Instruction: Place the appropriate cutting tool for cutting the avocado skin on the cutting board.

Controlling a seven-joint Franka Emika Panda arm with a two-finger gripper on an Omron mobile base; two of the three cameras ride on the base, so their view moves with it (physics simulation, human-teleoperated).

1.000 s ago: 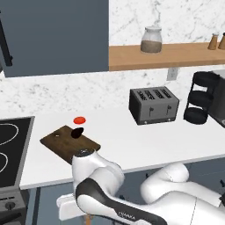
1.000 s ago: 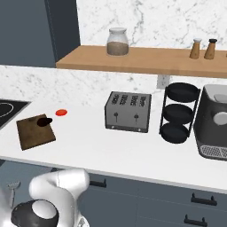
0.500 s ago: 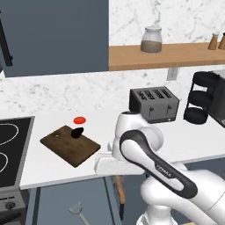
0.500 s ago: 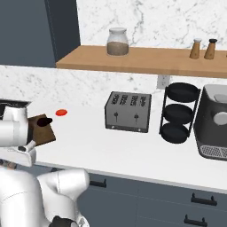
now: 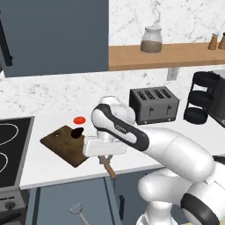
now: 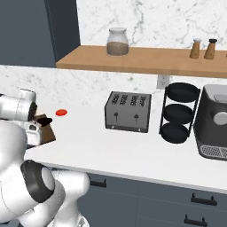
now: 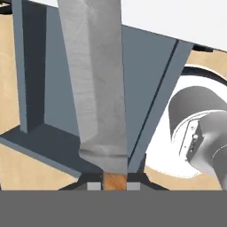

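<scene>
We saw the gripper (image 7: 115,182) pinching the knife (image 7: 95,84) at the wooden handle, silver blade running up and away from the fingers in the hand view. From the left base view, gripper (image 5: 104,148) hung at the counter's (image 5: 145,143) front edge, handle (image 5: 108,166) sticking down below it, just beside the cutting board (image 5: 61,145). The avocado (image 5: 78,132) sat on the board's far side, red disc (image 5: 79,120) near behind it. Toaster (image 5: 153,104) stood well apart.

Kitchen: stove (image 5: 11,145), toaster (image 5: 154,104), counter (image 6: 133,148).
</scene>
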